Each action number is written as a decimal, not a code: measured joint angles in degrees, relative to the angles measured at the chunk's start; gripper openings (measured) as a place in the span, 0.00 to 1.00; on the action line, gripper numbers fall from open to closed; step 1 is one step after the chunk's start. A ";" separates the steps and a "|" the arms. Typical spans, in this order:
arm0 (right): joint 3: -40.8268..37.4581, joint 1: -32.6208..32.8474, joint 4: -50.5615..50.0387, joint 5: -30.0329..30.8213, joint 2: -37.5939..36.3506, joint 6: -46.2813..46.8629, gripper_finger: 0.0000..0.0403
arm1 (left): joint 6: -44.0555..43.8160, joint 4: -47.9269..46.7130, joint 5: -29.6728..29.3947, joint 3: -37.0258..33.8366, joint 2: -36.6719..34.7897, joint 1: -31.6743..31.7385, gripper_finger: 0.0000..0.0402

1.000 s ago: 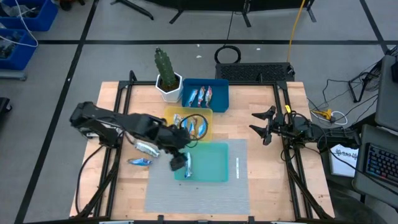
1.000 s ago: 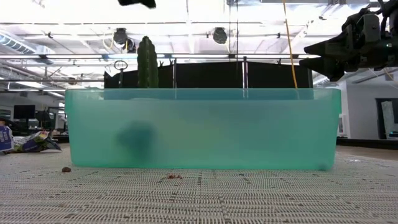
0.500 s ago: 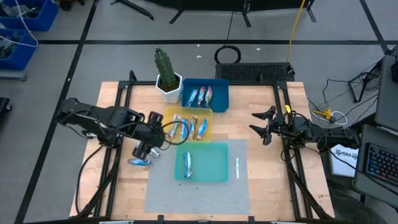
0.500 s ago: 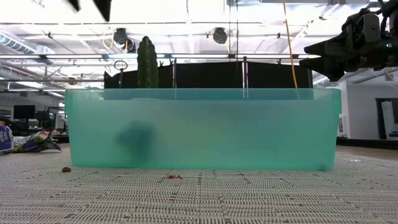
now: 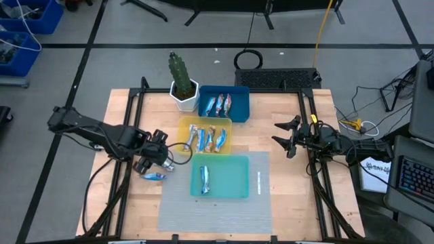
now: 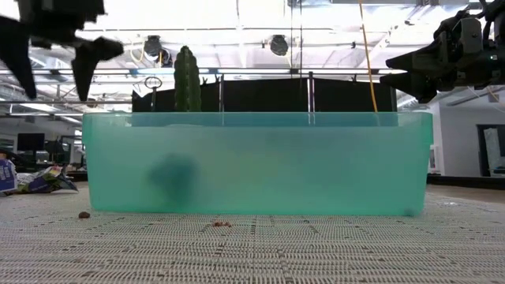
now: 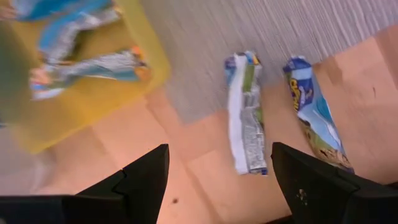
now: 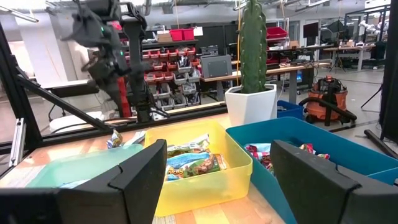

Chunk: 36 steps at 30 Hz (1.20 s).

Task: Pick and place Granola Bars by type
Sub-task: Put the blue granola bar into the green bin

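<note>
A pale wooden table [image 5: 285,196] carries a grey ribbed mat [image 5: 217,213] at its front. Over the table's left side hovers the left gripper [image 5: 161,150], its fingers spread and empty; just below it lie two loose foil-wrapped granola bars [image 7: 246,114] — one silver and blue, the other [image 7: 314,112] blue and tan — side by side across the mat's edge. Further bars fill the yellow rectangular tray [image 5: 186,125], more sit in the blue tray [image 5: 241,106] behind it, and one lies in the translucent teal tray [image 5: 237,183] on the mat. The right gripper [image 5: 287,137] waits open over the table's right side.
</note>
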 joint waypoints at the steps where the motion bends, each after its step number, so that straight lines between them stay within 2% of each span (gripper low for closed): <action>1: 0.00 -0.01 -0.01 0.00 0.00 -0.01 0.69 | -0.02 1.08 0.49 -1.55 -0.35 0.00 0.71; 10: -0.01 0.01 -0.01 0.00 0.00 -0.02 0.69 | -1.14 10.54 1.93 -10.05 -0.56 0.00 0.75; 18: 0.00 0.00 -0.02 0.00 -0.01 -0.01 0.69 | -0.76 10.64 2.02 -10.08 1.41 0.00 0.75; 36: -0.02 0.00 -0.03 0.00 -0.01 -0.01 0.69 | -1.10 10.60 1.59 -10.08 12.67 -1.25 0.76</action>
